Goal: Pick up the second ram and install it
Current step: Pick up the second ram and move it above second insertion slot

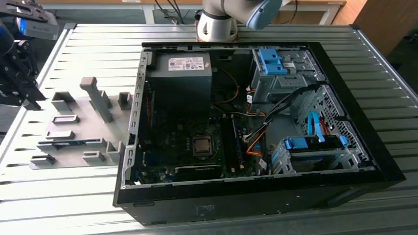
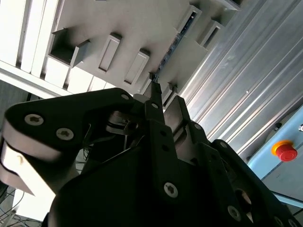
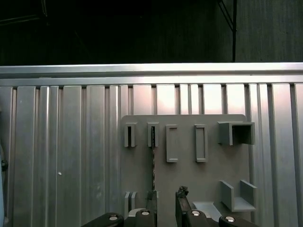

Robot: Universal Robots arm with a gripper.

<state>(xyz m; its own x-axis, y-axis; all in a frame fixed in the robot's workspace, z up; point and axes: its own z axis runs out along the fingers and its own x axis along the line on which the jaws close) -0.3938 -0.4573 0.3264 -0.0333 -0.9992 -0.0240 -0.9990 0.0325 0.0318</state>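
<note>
The second ram is a thin blue stick that stands on edge in a slot of the grey fixture plate, at the exterior view's left. In the first wrist view the second ram shows edge-on as a dark line between two grey holders. It appears as a dark strip in the second wrist view. My gripper hangs above the table just off the plate's outer edge. Its black fingers stand apart with nothing between them, short of the stick's near end. The gripper is open.
An open black computer case lies on the slatted metal table, with the motherboard, CPU socket and memory slots inside. Blue drive brackets and loose cables fill its right half. The arm's base stands behind the case.
</note>
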